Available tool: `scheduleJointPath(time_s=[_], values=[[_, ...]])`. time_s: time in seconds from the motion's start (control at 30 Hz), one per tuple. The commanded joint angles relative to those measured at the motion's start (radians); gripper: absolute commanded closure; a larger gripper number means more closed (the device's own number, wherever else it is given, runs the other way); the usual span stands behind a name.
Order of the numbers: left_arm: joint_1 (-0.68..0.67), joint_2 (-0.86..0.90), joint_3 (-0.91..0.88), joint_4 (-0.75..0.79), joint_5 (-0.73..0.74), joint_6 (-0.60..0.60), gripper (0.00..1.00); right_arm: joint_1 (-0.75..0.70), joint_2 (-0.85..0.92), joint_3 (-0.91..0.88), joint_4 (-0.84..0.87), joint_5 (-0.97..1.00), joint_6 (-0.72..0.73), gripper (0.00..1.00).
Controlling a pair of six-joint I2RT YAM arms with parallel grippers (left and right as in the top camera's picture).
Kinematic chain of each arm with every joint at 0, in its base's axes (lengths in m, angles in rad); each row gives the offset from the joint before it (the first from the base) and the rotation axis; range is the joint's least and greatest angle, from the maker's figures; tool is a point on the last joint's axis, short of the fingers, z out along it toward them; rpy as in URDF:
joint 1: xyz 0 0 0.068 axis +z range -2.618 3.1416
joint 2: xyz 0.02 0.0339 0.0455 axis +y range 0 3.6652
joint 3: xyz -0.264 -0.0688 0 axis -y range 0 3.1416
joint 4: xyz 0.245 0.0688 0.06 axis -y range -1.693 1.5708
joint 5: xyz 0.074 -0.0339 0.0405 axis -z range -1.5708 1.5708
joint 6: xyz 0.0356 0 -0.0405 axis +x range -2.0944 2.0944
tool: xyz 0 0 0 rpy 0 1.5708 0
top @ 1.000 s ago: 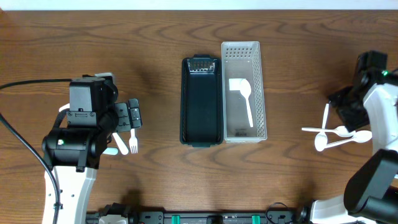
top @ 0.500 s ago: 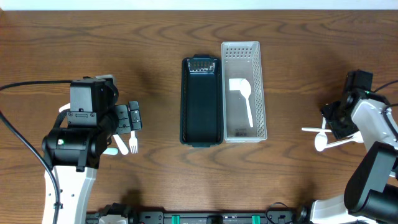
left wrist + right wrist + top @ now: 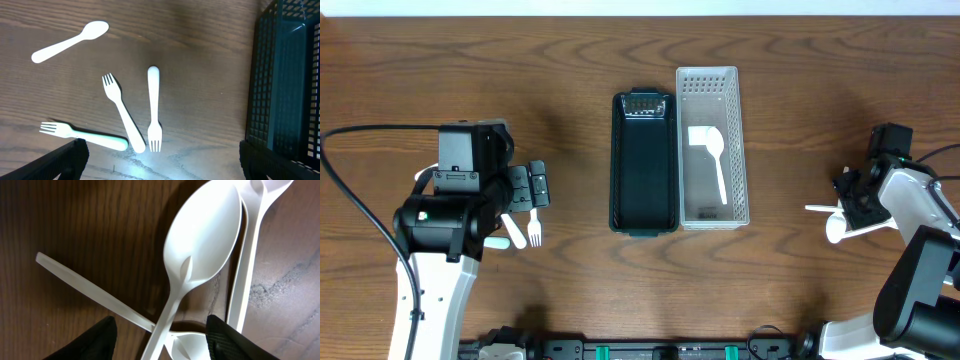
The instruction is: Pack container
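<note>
A black bin (image 3: 644, 163) and a white perforated bin (image 3: 712, 146) stand side by side mid-table; one white spoon (image 3: 711, 158) lies in the white bin. My left gripper (image 3: 532, 186) is open above white forks (image 3: 122, 112) (image 3: 153, 108) (image 3: 82, 135) and a spoon (image 3: 69, 41) on the wood. My right gripper (image 3: 851, 192) is open and low over a pile of white spoons (image 3: 858, 222); in the right wrist view its fingertips (image 3: 160, 337) straddle the handle of a large spoon (image 3: 200, 245) that crosses other spoon handles (image 3: 95, 293).
The black bin's mesh wall (image 3: 285, 80) fills the right side of the left wrist view. The left arm's black cable (image 3: 360, 230) loops at the far left. Bare wooden table lies between the bins and each arm.
My right gripper has moved from the far right edge inward and down onto the spoon pile. The left arm has barely shifted.
</note>
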Motion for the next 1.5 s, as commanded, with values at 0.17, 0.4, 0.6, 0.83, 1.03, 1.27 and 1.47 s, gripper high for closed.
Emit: scheduleJointPath(time_s=[0.17, 0.4, 0.6, 0.83, 1.03, 1.27, 1.47], values=[[0.005, 0.007, 0.015, -0.002, -0.009, 0.003, 0.02, -0.035, -0.005, -0.009, 0.001, 0.015, 0.065, 0.44], [0.005, 0.007, 0.015, -0.002, -0.009, 0.003, 0.02, -0.059, -0.005, -0.034, 0.021, 0.014, 0.084, 0.42], [0.005, 0.007, 0.015, -0.002, -0.009, 0.003, 0.02, -0.061, -0.005, -0.077, 0.065, 0.014, 0.084, 0.42], [0.005, 0.007, 0.015, -0.002, -0.009, 0.002, 0.02, -0.061, -0.005, -0.127, 0.109, 0.014, 0.085, 0.56], [0.005, 0.007, 0.015, -0.002, -0.009, 0.003, 0.02, -0.061, -0.005, -0.135, 0.109, 0.014, 0.084, 0.79], [0.005, 0.007, 0.015, -0.002, -0.008, 0.003, 0.02, -0.061, -0.008, -0.132, 0.158, -0.063, -0.024, 0.99], [0.005, 0.007, 0.015, -0.002, -0.008, 0.003, 0.02, -0.054, -0.071, -0.051, 0.159, -0.185, -0.143, 0.99]])
